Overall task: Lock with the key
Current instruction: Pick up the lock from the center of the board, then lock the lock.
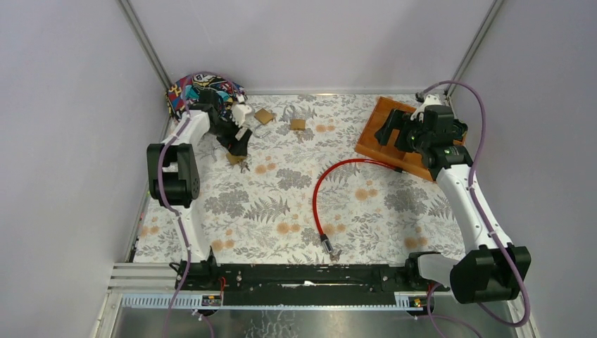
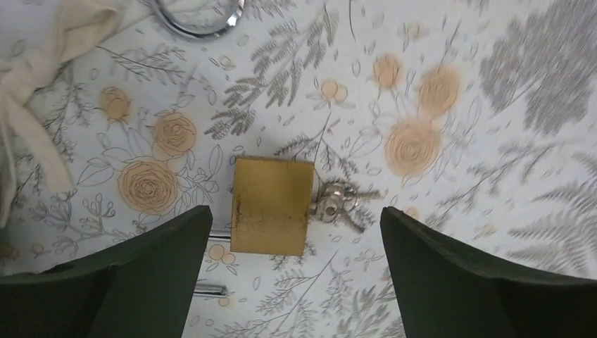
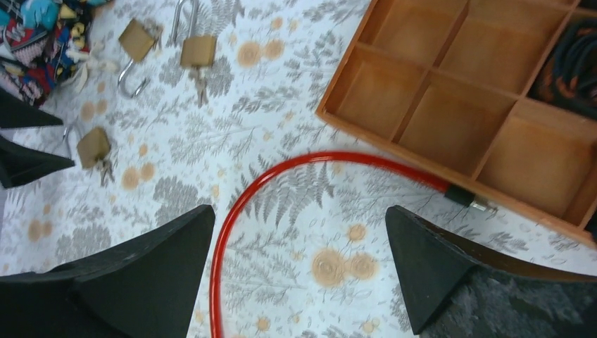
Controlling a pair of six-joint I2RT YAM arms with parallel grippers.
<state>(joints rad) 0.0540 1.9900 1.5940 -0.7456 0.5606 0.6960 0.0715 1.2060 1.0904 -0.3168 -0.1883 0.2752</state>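
Colourful bag (image 1: 191, 89): at 10 o'clock of the table in the top view, just behind the left arm; it plays no part

Left gripper (image 1: 239, 143): hangs low over the cloth at 10 o'clock, fingers (image 2: 144, 278) spread wide, nothing between them

Padlock (image 2: 272, 205): the task's thing, a brass body lying flat on the table between the two spread fingers, touching neither; bits of its shackle show toward 8 o'clock and run under the left finger, so I cannot tell if it is closed

Key bunch (image 2: 342, 201): touches the body at its 3 o'clock side; one key seems to sit in the keyhole, but the picture is too blurred to be sure

Step in hand: I judge it is the approach to grasp the lock or the key

How to do it well: come down straight, close on the flat sides of the brass body, keep the finger off the keys, hold the body firm before any turn of the key

Spare padlocks (image 1: 264, 116): two more toward 12 o'clock, well apart from the gripper

Red cable (image 1: 318, 193): curves across the middle, one end near the wooden tray (image 1: 369, 127) at 2 o'clock

Right gripper (image 3: 299, 211): high above the tray, fingers spread and holding nothing
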